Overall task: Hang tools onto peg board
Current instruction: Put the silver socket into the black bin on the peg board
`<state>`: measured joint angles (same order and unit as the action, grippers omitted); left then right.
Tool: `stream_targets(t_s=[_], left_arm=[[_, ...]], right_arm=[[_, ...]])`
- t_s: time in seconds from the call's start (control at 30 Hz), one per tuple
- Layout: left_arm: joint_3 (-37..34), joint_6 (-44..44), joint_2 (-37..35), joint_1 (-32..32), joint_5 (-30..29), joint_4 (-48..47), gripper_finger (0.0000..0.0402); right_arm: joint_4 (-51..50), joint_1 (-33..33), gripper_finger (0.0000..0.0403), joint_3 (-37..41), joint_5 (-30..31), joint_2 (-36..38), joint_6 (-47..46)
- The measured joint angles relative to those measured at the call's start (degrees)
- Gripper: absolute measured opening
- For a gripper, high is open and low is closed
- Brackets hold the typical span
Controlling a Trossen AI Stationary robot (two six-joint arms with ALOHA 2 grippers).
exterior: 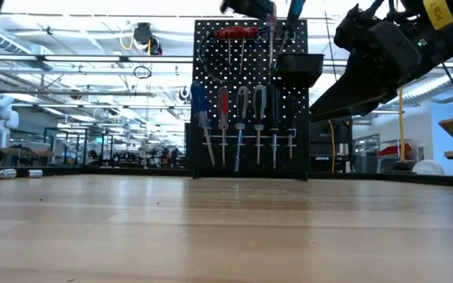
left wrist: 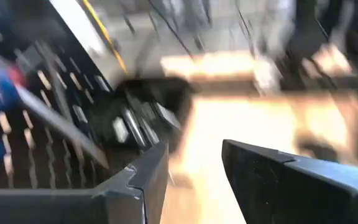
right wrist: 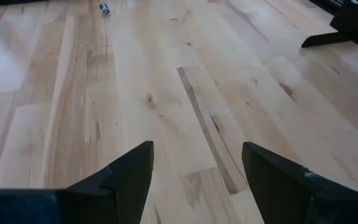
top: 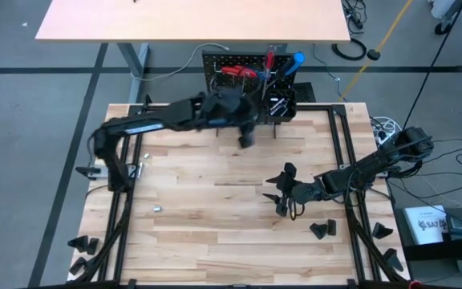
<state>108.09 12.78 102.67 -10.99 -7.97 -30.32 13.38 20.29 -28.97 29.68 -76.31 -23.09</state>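
Observation:
The peg board (top: pixel 251 72) stands upright at the table's far edge, also in the low view (exterior: pixel 250 94). On its hooks hang red T-handled hex drivers and a row of screwdrivers, among them a blue-handled one (exterior: pixel 200 102) and a red-handled one (exterior: pixel 224 106). Its black bin (top: pixel 279 103) holds metal bits (left wrist: pixel 135 124). My left gripper (top: pixel 247 135) is just in front of the board, open and empty (left wrist: pixel 194 180). My right gripper (top: pixel 281 189) is over the table's middle right, open and empty (right wrist: pixel 194 152).
Small black wedge blocks lie near the right front (top: pixel 322 229) (top: pixel 382 231) and the left front corner (top: pixel 83 243). A small silver piece (top: pixel 157 208) lies on the wood left of centre. Black rails (top: pixel 351 160) frame the table. A second wooden table (top: pixel 191 20) stands beyond.

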Motion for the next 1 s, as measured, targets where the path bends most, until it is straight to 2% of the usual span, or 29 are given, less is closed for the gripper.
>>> stream_targets(t_s=[0.17, 0.27, 0.37, 0.43, 0.53, 0.7, 0.87, 1.0], left_arm=[[0.0, -2.7, -8.3, 5.4, 0.0, -26.8, 0.0159], [0.0, -12.8, -11.3, 8.8, 1.5, -45.7, 0.0159], [-2.5, -28.0, -13.9, 12.9, 1.7, -59.6, 0.0159], [-6.5, -35.6, -16.4, 16.3, 1.7, -59.0, 0.0159], [-13.5, -37.9, -20.2, 22.3, 3.9, -54.9, 0.0159], [-25.3, -45.0, -23.1, 30.4, 3.3, -55.5, 0.0159], [-36.7, -46.9, -23.8, 36.6, 3.2, -54.0, 0.0159], [-45.8, -47.0, -23.8, 40.4, 5.8, -45.7, 0.0159]], right_arm=[[0.0, 0.0, 0.0238, 0.0, 0.2, 0.0, 0.1], [0.1, -0.1, 0.0238, 0.0, 0.5, 0.0, 0.2], [0.0, -0.5, 0.0238, 0.0, 0.5, 0.0, 0.2], [0.0, -0.6, 0.0238, 0.0, 0.6, 0.0, 0.2], [0.0, -0.6, 0.0238, 0.0, 0.6, 0.0, 0.2], [0.0, -0.6, 0.0238, 0.0, 0.6, 0.0, 0.2], [0.1, -0.6, 0.0238, 0.0, 0.6, 0.0, 0.0], [0.1, -0.6, 0.0238, 0.0, 0.5, 0.0, -0.6]])
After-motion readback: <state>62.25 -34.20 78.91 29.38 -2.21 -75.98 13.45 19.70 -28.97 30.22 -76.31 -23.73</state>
